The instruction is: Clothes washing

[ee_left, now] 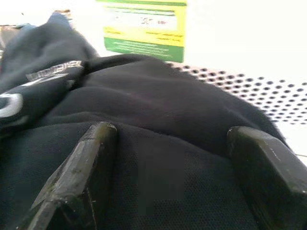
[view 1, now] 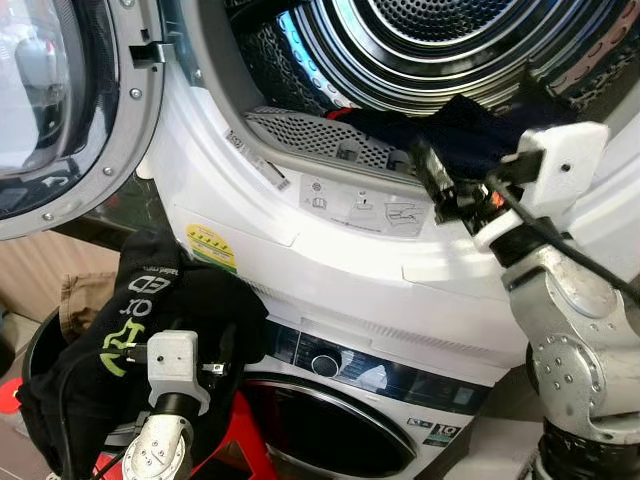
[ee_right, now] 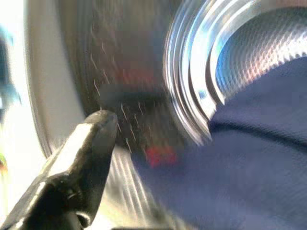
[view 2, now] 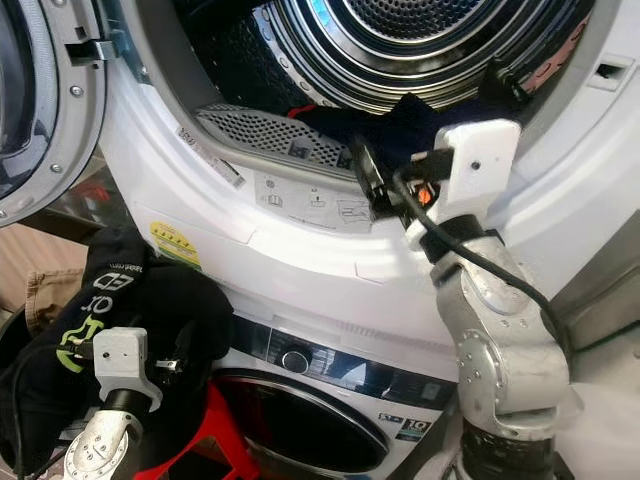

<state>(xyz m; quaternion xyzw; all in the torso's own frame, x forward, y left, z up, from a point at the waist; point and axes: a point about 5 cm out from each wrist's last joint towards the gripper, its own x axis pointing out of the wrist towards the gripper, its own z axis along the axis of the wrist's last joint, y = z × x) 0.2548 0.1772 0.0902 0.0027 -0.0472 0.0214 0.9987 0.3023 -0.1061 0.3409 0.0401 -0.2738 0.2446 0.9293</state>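
Navy cloth, a dark blue garment (view 1: 470, 125), is being held at the lip of the upper machine's drum (view 1: 440, 50), draped over the perforated lint filter (view 1: 320, 140) at the opening's lower edge. The right gripper (view 1: 440, 185) is being kept just beneath and against this cloth; in the right wrist view one black finger (ee_right: 88, 148) is showing beside the blue fabric, the other is being hidden by it, so whether the jaws are pinching the cloth cannot be told. Lower down, a black garment (view 1: 150, 320) with pale green lettering is lying over the laundry basket beneath the open left gripper (ee_left: 177, 158), to the left of the stacked lower machine's round door (view 1: 330, 430). In the left wrist view the two fingers (ee_left: 79, 172) are being held spread apart, with the black cloth lying beneath and beyond them. Beyond those jaws a yellow-and-green sticker (ee_left: 144, 28) on the white front panel is being faced. The upper door (view 1: 60, 110) is being left swung open.
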